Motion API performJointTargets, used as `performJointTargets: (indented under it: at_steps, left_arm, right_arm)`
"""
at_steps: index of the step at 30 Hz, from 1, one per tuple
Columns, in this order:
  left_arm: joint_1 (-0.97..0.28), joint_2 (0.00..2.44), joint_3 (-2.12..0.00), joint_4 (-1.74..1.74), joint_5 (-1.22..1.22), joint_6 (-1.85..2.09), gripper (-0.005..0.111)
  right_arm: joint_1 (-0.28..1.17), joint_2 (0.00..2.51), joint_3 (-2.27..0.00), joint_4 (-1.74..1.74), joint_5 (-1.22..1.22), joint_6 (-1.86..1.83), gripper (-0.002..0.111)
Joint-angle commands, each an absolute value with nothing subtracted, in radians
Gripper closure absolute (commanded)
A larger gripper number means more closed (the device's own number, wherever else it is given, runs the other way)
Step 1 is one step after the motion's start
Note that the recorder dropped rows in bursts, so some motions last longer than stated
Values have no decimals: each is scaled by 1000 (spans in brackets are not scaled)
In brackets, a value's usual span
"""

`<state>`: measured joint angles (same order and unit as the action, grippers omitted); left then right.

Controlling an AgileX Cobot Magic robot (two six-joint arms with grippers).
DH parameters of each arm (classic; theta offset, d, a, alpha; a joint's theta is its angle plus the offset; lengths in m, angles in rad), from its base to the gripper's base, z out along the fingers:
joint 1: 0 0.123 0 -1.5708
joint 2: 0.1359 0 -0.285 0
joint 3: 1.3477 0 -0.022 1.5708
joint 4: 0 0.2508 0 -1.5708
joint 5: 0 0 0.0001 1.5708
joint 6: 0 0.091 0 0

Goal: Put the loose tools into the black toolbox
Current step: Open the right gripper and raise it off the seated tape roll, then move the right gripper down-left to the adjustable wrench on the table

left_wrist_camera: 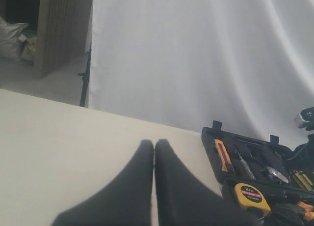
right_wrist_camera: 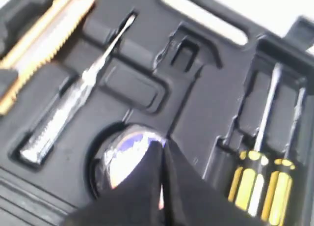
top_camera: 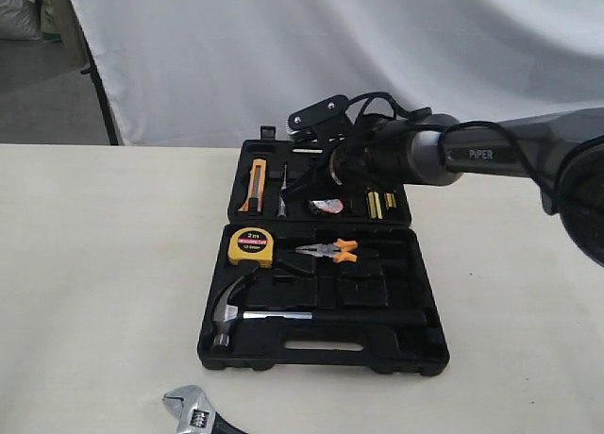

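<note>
The right gripper (right_wrist_camera: 163, 143) has its black fingers pressed together on nothing, tips right over the small tape roll with bluish label (right_wrist_camera: 122, 155), which lies in a round recess in the rear half of the large black moulded plastic toolbox (top_camera: 321, 360). In the front half, the steel claw hammer with black handle (top_camera: 283, 315) lies in its recess. The silver adjustable wrench with black handle (top_camera: 196, 413) lies loose on the pale table (top_camera: 94, 264) just before the case, and the left gripper (left_wrist_camera: 154, 143), fingers likewise together, hangs over bare tabletop.
</note>
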<state>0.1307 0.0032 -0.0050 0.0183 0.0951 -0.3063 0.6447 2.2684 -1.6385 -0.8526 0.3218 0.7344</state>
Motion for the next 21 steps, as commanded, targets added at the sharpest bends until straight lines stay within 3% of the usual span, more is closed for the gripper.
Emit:
performJointTargets:
  at_steps: [1,10,21]
  left_arm:
    - [156,0,-8,23,88,-311,106]
    - [156,0,-8,23,88,-311,106]
    - [156,0,-8,23,88,-311,106]
  right_arm:
    - [643,2277,-1638,-828,284,729,108]
    - [643,2415,-1638,-839,153,702,108]
    - [643,2333,-1638,-839,240,699,108]
